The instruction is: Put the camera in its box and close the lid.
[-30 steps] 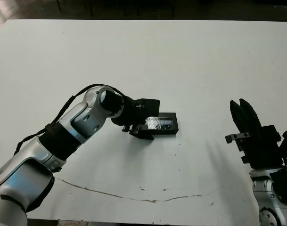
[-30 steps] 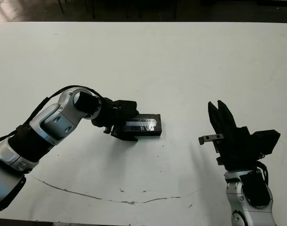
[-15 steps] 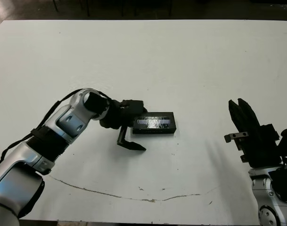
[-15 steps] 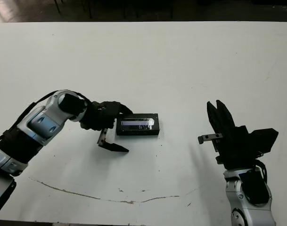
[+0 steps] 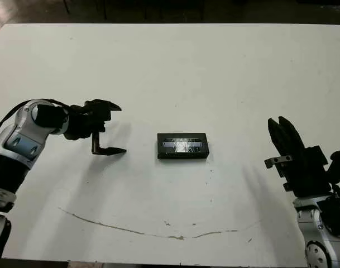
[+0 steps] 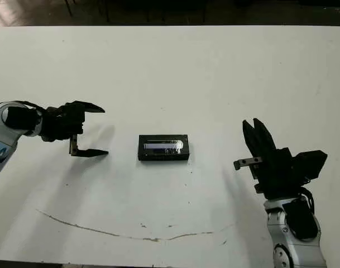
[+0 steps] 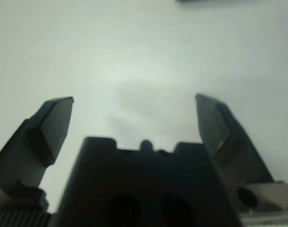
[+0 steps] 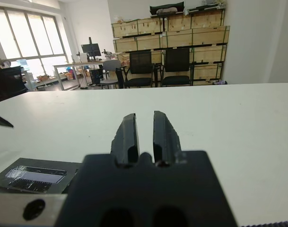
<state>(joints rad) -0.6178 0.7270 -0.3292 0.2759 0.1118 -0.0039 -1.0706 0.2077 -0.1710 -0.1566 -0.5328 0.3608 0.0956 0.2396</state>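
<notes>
On inspection, the box (image 5: pixel 182 146) sat near the middle of the counter (image 5: pixel 175 72) with the lid (image 6: pixel 163 146) seated on it, silvery strip uppermost. The camera was not visible anywhere; I judged it to be inside the box, though the closed lid prevented confirmation. My left gripper (image 5: pixel 109 128) stood well to the left of the box, jaws spread wide and holding nothing. My right gripper (image 5: pixel 283 135) stood well to the right of the box, jaws nearly together with a thin gap between them, also empty. The task appeared complete or nearly so. Risks noted: whether the lid sat fully flush could not be told from these views, and a lid left riding high could lift or slide if nudged. A careless sweep of either arm across the counter could strike the box and unseat the lid.
</notes>
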